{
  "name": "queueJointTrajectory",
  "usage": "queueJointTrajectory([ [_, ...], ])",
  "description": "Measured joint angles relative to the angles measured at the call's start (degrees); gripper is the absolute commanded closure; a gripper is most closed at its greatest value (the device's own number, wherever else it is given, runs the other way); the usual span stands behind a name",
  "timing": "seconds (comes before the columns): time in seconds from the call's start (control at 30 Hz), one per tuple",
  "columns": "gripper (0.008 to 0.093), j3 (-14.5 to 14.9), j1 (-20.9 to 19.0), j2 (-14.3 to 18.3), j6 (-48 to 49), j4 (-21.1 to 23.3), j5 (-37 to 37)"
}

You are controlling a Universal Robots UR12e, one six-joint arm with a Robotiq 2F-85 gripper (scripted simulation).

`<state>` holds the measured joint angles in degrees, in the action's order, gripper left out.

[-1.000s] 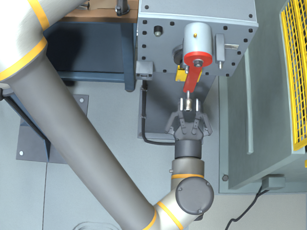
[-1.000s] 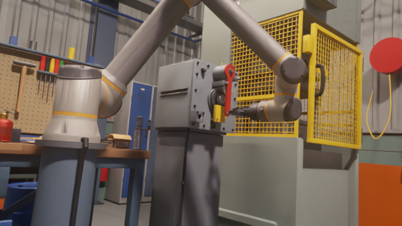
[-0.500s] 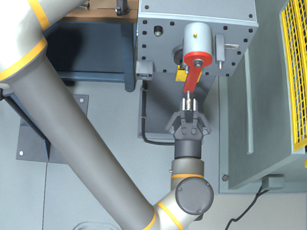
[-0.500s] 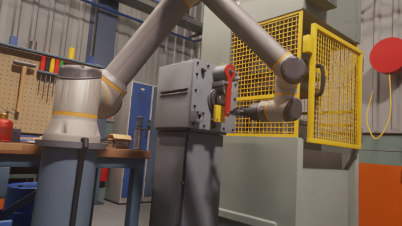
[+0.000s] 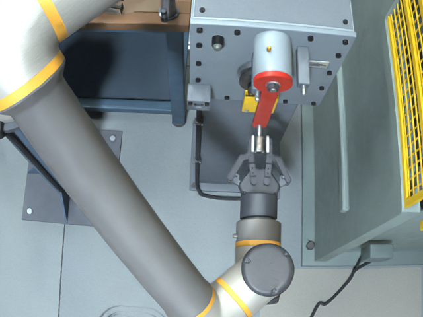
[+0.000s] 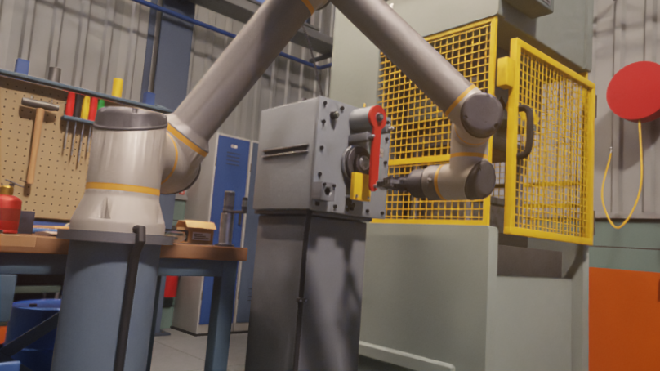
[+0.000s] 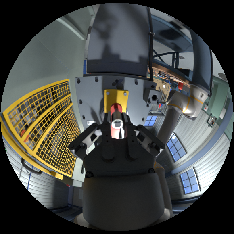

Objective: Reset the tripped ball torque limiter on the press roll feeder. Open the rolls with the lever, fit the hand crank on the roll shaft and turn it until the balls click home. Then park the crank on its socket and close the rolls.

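The red hand crank (image 5: 266,105) sits with its hub (image 5: 272,82) on the shaft end at the feeder's side face, its arm hanging down. At the arm's free end is a grey handle (image 5: 260,143) (image 7: 117,124). My gripper (image 5: 260,145) (image 7: 117,125) (image 6: 383,183) comes at it from the side, and its fingers are closed on either side of that handle. Behind the crank arm sits a yellow bracket (image 5: 249,102) (image 7: 116,98). A grey cylinder housing (image 5: 272,51) stands above the hub. A small grey lever block (image 5: 303,66) is mounted just right of it.
The grey feeder cabinet (image 6: 304,157) stands on a pedestal. Behind it is the yellow mesh press guard (image 6: 544,152). A workbench (image 6: 203,251) with a small box lies to the left. A black cable (image 5: 205,177) runs down the pedestal. My own arm spans overhead.
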<state>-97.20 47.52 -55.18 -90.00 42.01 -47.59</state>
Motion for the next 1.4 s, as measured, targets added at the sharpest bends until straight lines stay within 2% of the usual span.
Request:
queueJointTrajectory([
  [0.73, 0.0934, 0.7, -0.3, 0.4, 0.0, -0.4, 0.2],
  [1.4, 0.0934, 2.4, -1.2, 1.3, 0.0, -1.2, 1.1],
])
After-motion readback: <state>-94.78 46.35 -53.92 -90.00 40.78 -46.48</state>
